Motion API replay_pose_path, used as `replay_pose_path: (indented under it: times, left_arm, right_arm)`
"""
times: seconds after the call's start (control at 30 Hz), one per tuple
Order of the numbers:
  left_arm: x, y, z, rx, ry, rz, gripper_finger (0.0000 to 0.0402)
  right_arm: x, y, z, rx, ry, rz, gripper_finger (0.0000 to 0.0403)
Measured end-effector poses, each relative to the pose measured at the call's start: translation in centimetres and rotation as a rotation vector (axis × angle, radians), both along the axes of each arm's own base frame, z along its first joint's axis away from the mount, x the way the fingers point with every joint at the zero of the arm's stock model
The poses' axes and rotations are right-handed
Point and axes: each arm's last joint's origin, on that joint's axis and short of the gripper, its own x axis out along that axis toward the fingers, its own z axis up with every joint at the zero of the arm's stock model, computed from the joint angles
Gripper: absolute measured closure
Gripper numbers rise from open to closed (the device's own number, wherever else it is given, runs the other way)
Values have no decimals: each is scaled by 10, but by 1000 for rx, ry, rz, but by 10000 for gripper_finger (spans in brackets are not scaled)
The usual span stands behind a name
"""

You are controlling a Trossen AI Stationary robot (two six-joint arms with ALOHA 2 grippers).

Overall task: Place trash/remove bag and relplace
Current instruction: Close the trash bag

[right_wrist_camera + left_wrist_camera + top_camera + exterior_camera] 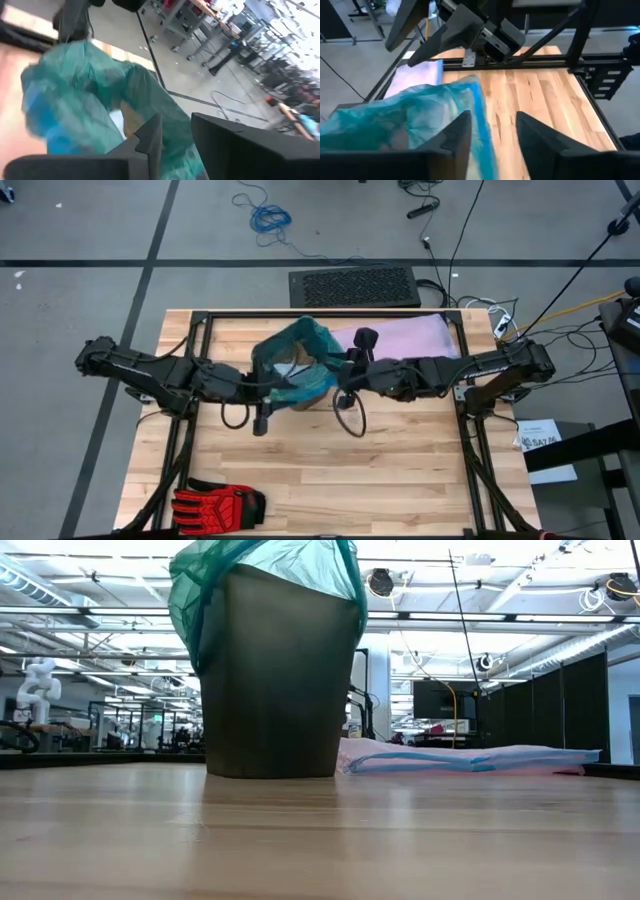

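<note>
thin translucent teal-green plastic bag [262, 580] drapes the dark bin's [280, 680] rim; both grippers released; high view alone shows red-and-black glove [215, 505] at 7 o'clock.

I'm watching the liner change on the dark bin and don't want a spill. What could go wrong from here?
1. The thin teal-green plastic bag sits bunched over the dark bin's rim, so it may slip back in.
2. The left gripper is open beside the bag and the right gripper is open over it, so neither visibly holds it.
3. Both arms crowd the bin and could tip it.
</note>
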Motion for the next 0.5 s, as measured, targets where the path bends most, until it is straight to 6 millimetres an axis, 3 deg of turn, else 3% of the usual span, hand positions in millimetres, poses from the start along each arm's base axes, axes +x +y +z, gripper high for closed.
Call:
replay_pose_path:
  times: [0.3,0.4,0.5]
  left_arm:
    - [26,0,-32,115,138,202,141]
    - [34,2,-40,134,167,229,132]
    - [37,4,-43,142,174,271,148]
  right_arm:
    - [-7,12,-6,-35,43,-106,233]
    - [-9,15,-6,-40,46,-117,215]
    - [-9,16,-7,-39,53,-115,205]
